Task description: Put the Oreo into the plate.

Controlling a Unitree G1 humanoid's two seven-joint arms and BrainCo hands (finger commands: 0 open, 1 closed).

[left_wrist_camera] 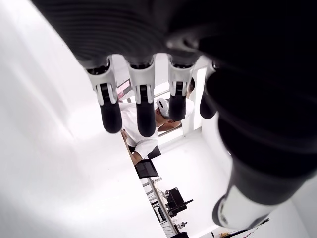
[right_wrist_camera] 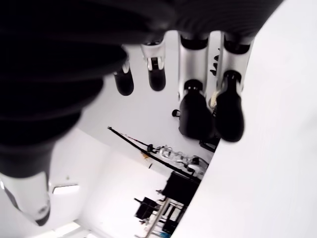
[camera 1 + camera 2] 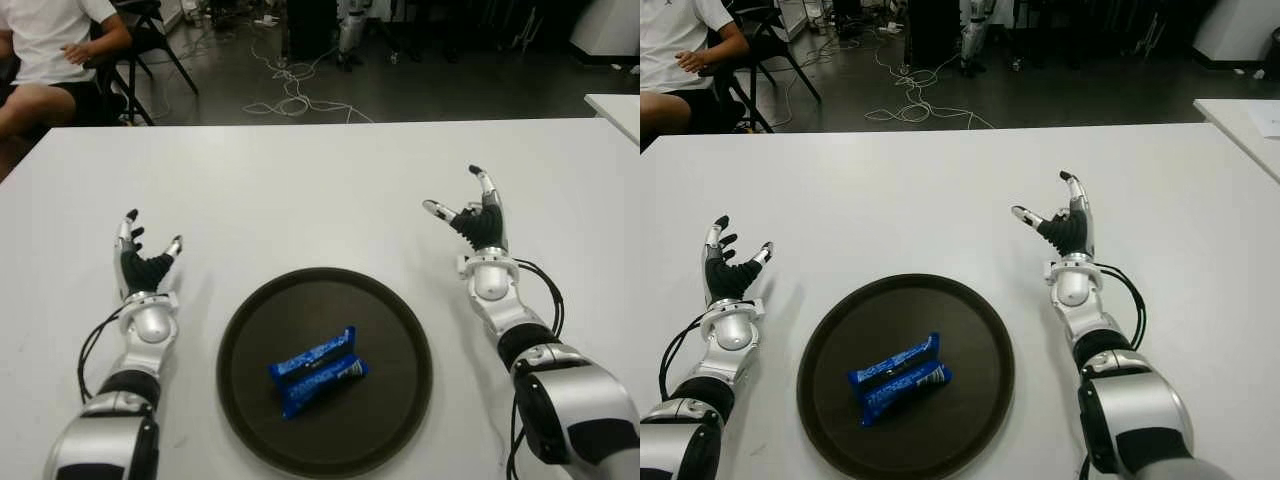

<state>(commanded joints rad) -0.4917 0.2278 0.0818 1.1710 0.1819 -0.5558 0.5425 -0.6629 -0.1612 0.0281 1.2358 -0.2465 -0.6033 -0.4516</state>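
Spreading across nearly the whole scene, the white worktop [image 3: 330, 180] carries everything the task concerns. Beyond its far edge lies a dark floor with loose cables [image 3: 295, 95], and a seated person [image 3: 45, 60] in a white shirt shows at the far left corner. Near the front edge, between the two arms, sits the round dark plate [image 3: 400, 330]. The left robot hand [image 3: 140, 262] shows to the left of the plate, well apart from it, fingers spread upward and holding nothing; its wrist view shows the fingers [image 1: 110, 111] extended and empty. The right robot hand [image 3: 478, 222] shows to the right of the plate and a little farther back, likewise spread open with nothing in its grasp. The blue Oreo [image 3: 318, 370] pack lies inside the plate, just front of its middle, set at a slant.
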